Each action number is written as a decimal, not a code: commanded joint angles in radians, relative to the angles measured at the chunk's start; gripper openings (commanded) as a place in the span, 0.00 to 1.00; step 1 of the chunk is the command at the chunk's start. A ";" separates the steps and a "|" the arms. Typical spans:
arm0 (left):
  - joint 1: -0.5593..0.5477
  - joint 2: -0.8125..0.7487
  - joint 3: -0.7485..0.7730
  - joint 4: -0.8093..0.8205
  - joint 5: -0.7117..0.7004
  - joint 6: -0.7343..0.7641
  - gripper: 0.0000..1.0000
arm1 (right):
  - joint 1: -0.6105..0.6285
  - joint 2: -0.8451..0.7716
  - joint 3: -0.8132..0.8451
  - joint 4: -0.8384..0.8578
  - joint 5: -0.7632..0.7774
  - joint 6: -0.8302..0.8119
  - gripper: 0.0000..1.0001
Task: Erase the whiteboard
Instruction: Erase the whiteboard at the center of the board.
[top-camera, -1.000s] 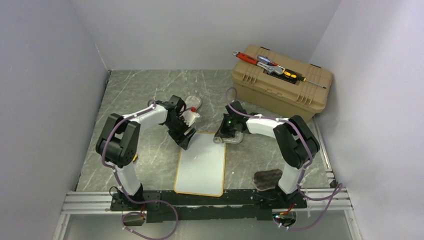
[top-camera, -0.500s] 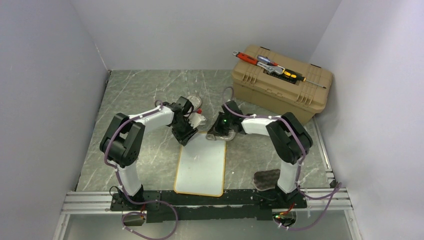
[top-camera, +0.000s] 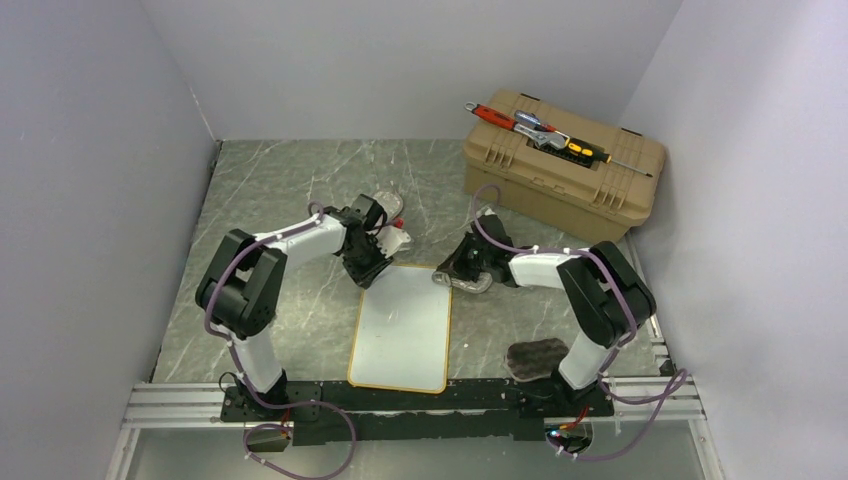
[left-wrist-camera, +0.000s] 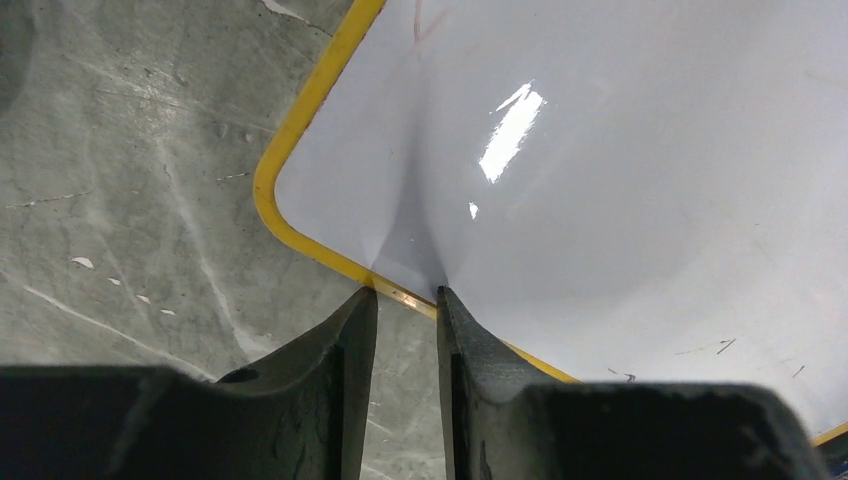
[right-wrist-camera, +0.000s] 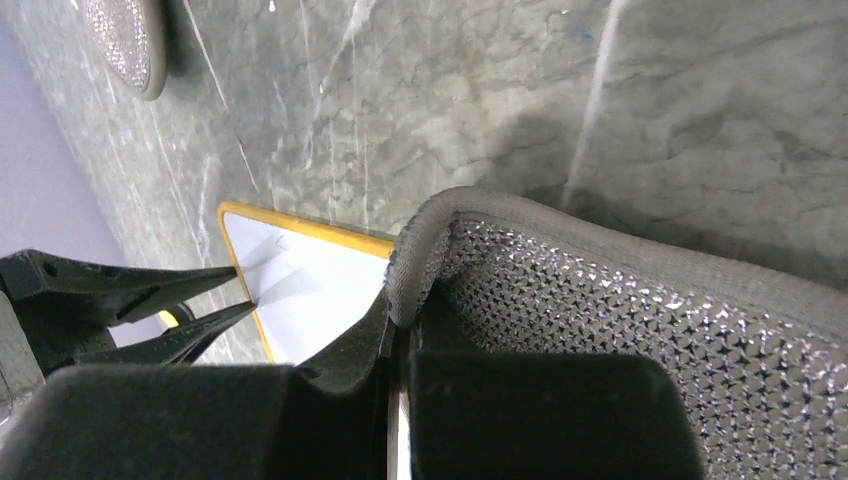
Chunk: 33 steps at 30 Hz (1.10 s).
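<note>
Top external: left gripper (top-camera: 363, 282) low on whiteboard (top-camera: 402, 332) corner; right gripper (top-camera: 453, 275) clamps pad (right-wrist-camera: 620, 330).

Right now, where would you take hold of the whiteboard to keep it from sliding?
Probably at its far left corner, pressing down from above: the whiteboard lies flat, offering no underside. The left gripper sits there, leaving the face free.

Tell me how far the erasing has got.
Done: the whiteboard looks nearly clean, with only faint specks near one edge. In hand: the left gripper, partly open, sits at its corner frame, while the right gripper holds a grey pad beside the board's far right corner. Left: wipe those specks.
</note>
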<state>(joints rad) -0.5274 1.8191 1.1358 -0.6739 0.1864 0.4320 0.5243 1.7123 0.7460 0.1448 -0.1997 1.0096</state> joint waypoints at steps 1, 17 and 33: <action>-0.016 0.092 -0.106 0.106 -0.059 0.057 0.32 | 0.011 0.085 -0.048 -0.189 0.155 -0.040 0.00; -0.017 0.064 -0.134 0.091 -0.042 0.073 0.25 | 0.071 0.076 -0.070 -0.186 0.140 0.035 0.00; -0.016 -0.030 -0.218 0.119 0.043 0.091 0.22 | 0.291 0.355 0.360 -0.328 0.267 0.201 0.00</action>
<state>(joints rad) -0.5335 1.7180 1.0267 -0.5262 0.1875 0.4889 0.7452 1.9476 1.0691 0.0799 -0.0425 1.1851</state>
